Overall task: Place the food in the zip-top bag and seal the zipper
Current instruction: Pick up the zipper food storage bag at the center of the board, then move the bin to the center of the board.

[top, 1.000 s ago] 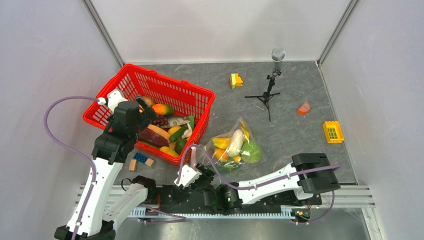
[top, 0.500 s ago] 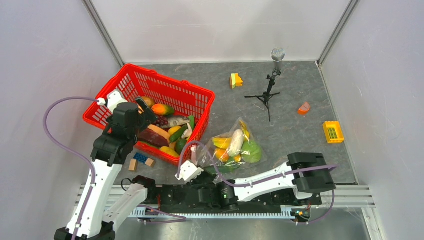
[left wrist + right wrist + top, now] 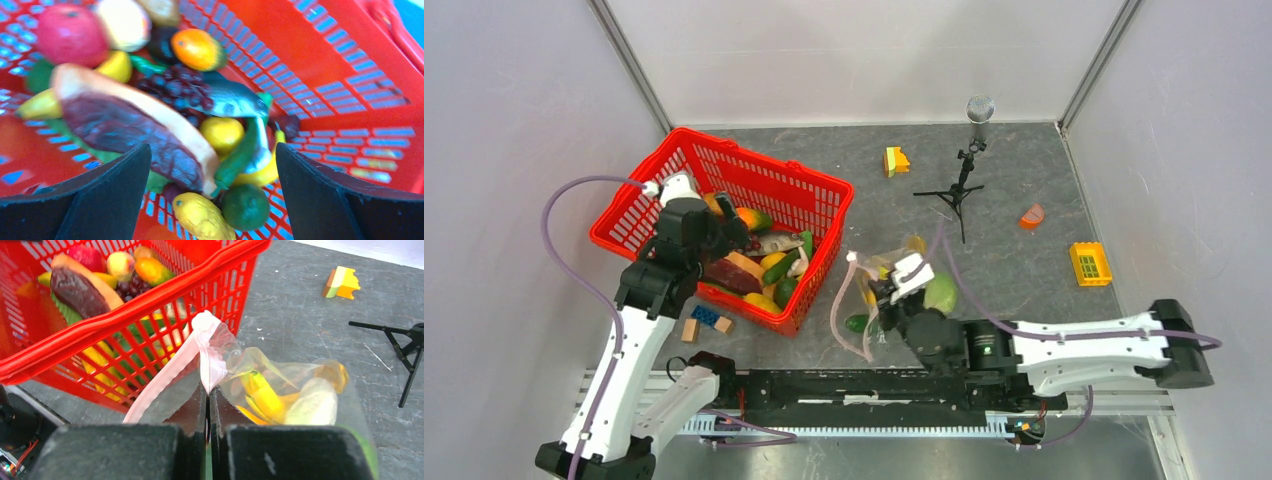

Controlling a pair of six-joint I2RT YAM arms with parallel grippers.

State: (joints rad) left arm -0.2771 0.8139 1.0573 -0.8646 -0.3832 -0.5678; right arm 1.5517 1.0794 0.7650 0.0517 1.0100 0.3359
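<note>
The zip-top bag (image 3: 929, 292) lies right of the basket, and its mouth end is raised. It holds food: a yellow banana (image 3: 263, 393), a white piece (image 3: 313, 404) and a green piece (image 3: 941, 293). My right gripper (image 3: 207, 390) is shut on the pale pink zipper (image 3: 209, 352), which folds above the tips and trails down to the left. My left gripper (image 3: 212, 165) hangs open over the basket's food (image 3: 150, 125), holding nothing. A yellow piece (image 3: 202, 217) and a green lime (image 3: 245, 206) lie between its fingers, lower down.
The red mesh basket (image 3: 686, 148) stands at the left, full of toy food. A microphone tripod (image 3: 964, 185) stands behind the bag. A yellow-orange block (image 3: 895, 160), an orange slice (image 3: 1031, 216) and a yellow block (image 3: 1090, 263) lie to the right. Small blocks (image 3: 706, 318) sit near the basket's front.
My right arm swung from the near edge up to the bag, shut on the pink zipper and lifted the bag's mouth. My left gripper shifted slightly farther over the basket.
</note>
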